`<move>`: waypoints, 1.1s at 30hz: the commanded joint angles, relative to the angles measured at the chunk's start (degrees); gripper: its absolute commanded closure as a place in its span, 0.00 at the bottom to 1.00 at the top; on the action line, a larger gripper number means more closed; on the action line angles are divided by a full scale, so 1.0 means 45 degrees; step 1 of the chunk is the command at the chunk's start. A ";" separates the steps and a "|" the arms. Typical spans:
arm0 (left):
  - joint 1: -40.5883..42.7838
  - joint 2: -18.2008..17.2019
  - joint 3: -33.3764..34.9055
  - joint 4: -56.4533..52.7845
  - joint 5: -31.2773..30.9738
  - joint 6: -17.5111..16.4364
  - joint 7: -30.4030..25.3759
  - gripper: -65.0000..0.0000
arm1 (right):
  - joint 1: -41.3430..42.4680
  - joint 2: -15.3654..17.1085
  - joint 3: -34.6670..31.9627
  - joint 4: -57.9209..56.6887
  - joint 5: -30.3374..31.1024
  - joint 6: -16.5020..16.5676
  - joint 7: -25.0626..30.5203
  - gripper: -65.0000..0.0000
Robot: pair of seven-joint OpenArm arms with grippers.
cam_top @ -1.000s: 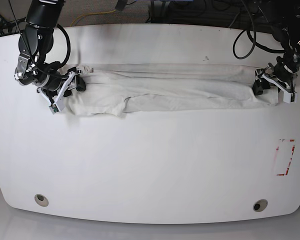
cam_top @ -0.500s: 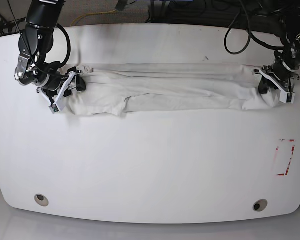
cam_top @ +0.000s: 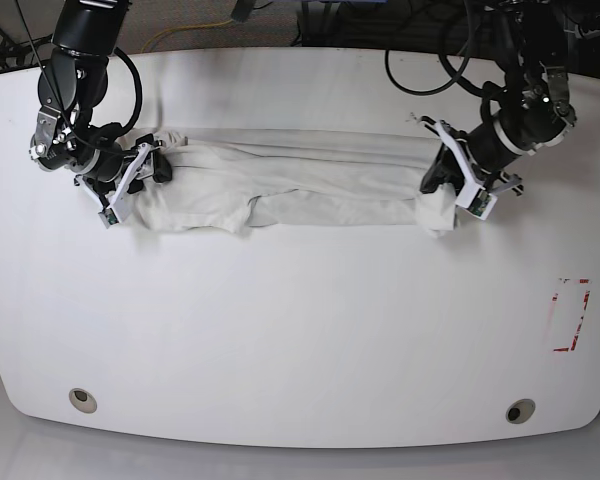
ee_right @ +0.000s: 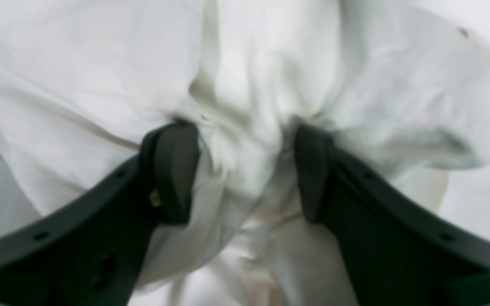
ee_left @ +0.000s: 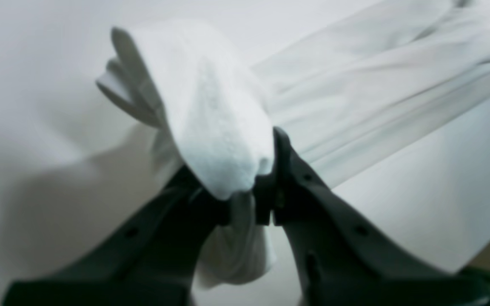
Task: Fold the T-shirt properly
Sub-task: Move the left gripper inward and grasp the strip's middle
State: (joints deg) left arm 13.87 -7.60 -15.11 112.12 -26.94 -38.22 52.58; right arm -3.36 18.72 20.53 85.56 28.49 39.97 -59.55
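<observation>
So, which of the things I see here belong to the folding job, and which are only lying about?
Belong to the job:
- T-shirt, lying in a long band across the table
- left gripper, shut on one end of it
- right gripper, its fingers pressed into cloth at the other end

Just there:
- table
- red marked rectangle
- two round holes near the table's front edge

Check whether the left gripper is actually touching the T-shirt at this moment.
Touching. The left wrist view shows the left gripper shut on a bunched end of the T-shirt, cloth pinched between its fingers and hanging out below them.
</observation>
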 commanded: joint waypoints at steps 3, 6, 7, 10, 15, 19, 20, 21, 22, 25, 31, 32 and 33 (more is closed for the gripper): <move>-0.0708 0.0877 0.0790 0.0062 -0.0158 0.0141 -0.0343 0.92 | 0.0091 0.0148 -0.0002 0.0122 -0.0129 0.0008 -0.0198 0.46; -0.0982 0.1268 0.1317 -0.0074 0.0311 0.0903 -0.0343 0.87 | 0.0111 0.0148 -0.0002 0.0122 -0.0050 0.0008 -0.0198 0.46; -0.1079 0.1502 0.1513 -0.0094 0.0585 0.1157 -0.0343 0.87 | 0.0111 0.0148 -0.0002 0.0122 -0.0031 0.0008 -0.0198 0.46; -0.1294 0.1991 0.2040 -0.0153 0.1210 0.1313 -0.0343 0.87 | 0.0111 0.0148 -0.0002 0.0122 -0.0129 0.0008 -0.0198 0.46; -0.1431 0.2284 0.2821 -0.0465 0.2011 0.1313 -0.0343 0.88 | 0.0111 0.0148 -0.0002 0.0122 -0.0050 0.0008 -0.0178 0.46; -0.1822 0.2284 0.3134 -0.1110 0.2050 0.1372 -0.0343 0.87 | 0.0169 0.0148 -0.0002 0.0122 -0.0050 0.0008 -0.0178 0.46; -0.1900 0.2284 0.3173 -0.1266 0.2050 0.1411 -0.0343 0.87 | 0.0247 0.0148 -0.0002 0.0122 -0.0031 0.0008 -0.0178 0.46; -0.1939 0.2284 0.3173 -0.1383 0.2030 0.1411 -0.0343 0.87 | 0.0247 0.0148 -0.0002 0.0122 -0.0031 0.0008 -0.0178 0.46; -0.1939 0.2284 0.3193 -0.1501 0.2011 0.1391 -0.0343 0.87 | 0.0267 0.0148 -0.0002 0.0122 -0.0089 0.0008 -0.0178 0.46; -0.1959 0.2284 0.3720 -0.1696 0.2011 0.1372 -0.0343 0.80 | 0.0286 0.0167 -0.0002 0.0122 -0.0109 0.0008 -0.0178 0.46; -0.2271 0.2245 0.5068 -0.1618 0.2050 0.1411 -0.0343 0.51 | 0.0580 0.0226 -0.0002 0.0103 -0.0109 0.0008 -0.0198 0.46; -0.2271 0.2264 0.5224 -0.1618 0.2050 0.1430 -0.0343 0.47 | 0.0619 0.0226 -0.0002 0.0103 -0.0109 0.0008 -0.0198 0.46; -0.2291 0.2284 0.5322 -0.1618 0.2050 0.1430 -0.0343 0.45 | 0.0658 0.0226 -0.0002 0.0103 -0.0089 0.0008 -0.0198 0.46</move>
State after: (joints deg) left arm 4.23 2.37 8.40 103.61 -16.80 -31.92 52.34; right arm -1.48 18.72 20.25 85.34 28.14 40.07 -60.73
